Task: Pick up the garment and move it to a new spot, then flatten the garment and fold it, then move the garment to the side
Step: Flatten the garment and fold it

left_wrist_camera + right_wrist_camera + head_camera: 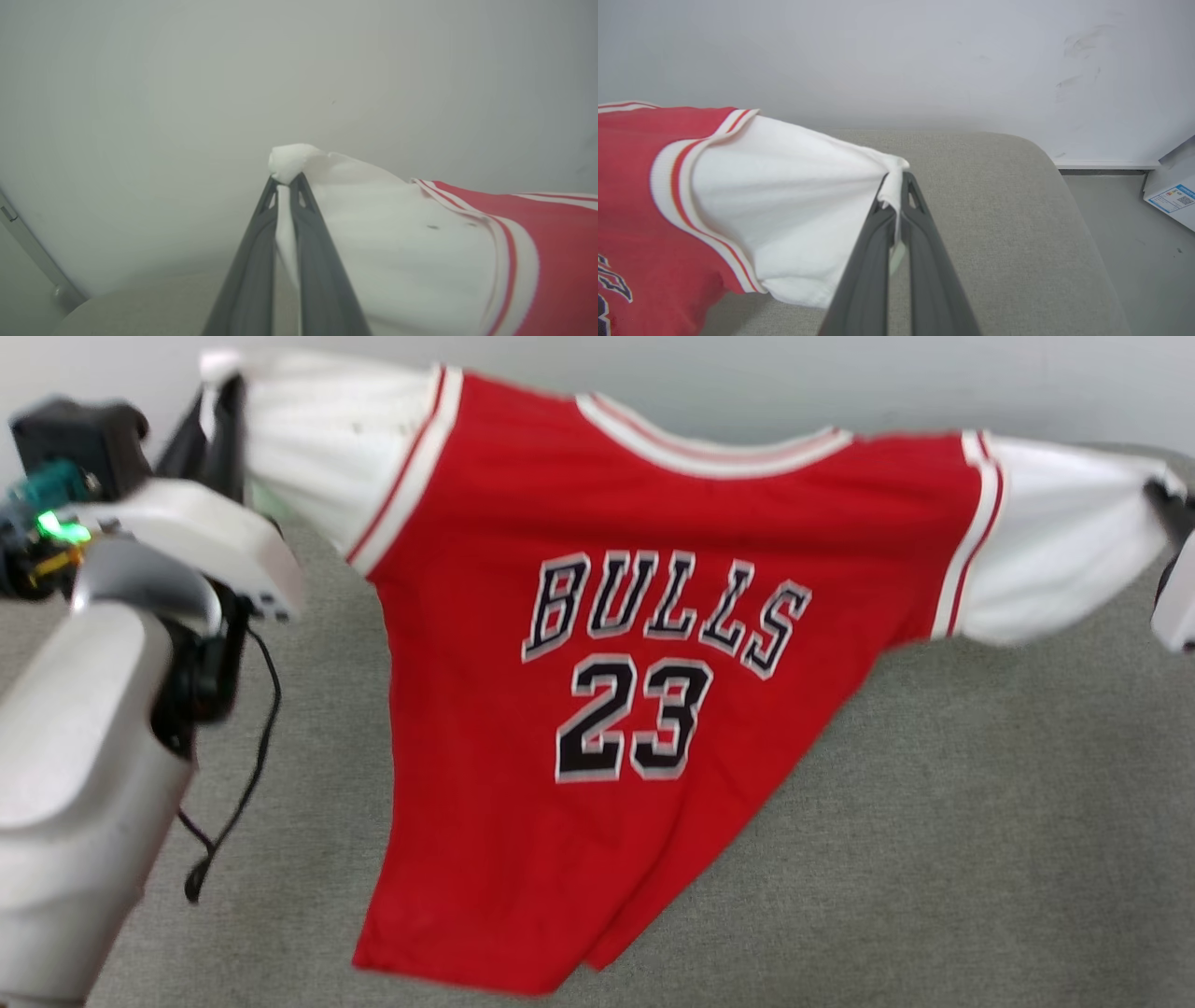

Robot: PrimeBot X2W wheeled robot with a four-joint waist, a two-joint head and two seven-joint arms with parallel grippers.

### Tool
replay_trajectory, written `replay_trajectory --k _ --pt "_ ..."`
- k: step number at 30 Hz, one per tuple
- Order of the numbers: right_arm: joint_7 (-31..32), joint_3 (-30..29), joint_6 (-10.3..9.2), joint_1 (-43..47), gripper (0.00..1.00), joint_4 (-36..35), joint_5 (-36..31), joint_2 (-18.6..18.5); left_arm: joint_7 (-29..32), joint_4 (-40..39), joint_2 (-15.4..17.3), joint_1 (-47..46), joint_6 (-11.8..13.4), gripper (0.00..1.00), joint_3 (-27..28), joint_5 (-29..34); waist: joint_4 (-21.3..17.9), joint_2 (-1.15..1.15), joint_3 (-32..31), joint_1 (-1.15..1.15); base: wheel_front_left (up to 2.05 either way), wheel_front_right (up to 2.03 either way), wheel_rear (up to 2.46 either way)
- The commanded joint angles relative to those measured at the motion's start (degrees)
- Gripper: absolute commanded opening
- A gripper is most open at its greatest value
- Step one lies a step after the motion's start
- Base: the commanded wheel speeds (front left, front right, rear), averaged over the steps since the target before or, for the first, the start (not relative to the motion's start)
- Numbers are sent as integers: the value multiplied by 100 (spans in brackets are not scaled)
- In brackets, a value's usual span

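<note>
Jersey (597, 644) hangs spread in the head view, its long axis running sleeve to sleeve between your left gripper (222, 401) and right gripper (1167, 499), hem drooping toward the grey cushion (934, 821). In the left wrist view, the left gripper (285, 181) is clenched on the left sleeve (373, 224). In the right wrist view, the right gripper (896, 179) pinches the right sleeve (784, 186) - the cushion lies beneath, so lower both arms evenly.
</note>
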Motion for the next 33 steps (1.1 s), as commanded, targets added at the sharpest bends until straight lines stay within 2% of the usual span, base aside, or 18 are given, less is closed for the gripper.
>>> replay_trajectory --k 1,10,20,27,33 --pt "-92 3 -6 -260 0 54 -27 -8 -69 194 -4 -227 -55 0 67 -25 -45 0 82 0 0 0 0" --pt "-753 33 -8 -2117 0 409 -319 -88 -541 1538 -250 -2285 -552 0 238 166 -166 0 907 0 0 0 0" --pt "-1638 -7 -7 -4035 0 498 -523 32 -973 2158 -94 -4367 -790 0 345 573 -311 0 2252 0 0 0 0" --pt "-2100 215 -7 -4961 0 895 -402 124 -1160 2386 30 -5067 -899 0 441 687 -438 0 2972 0 0 0 0" --pt "-2364 541 -7 -5380 0 1349 -255 141 -1273 2544 4 -5196 -965 0 541 679 -483 0 3354 0 0 0 0"
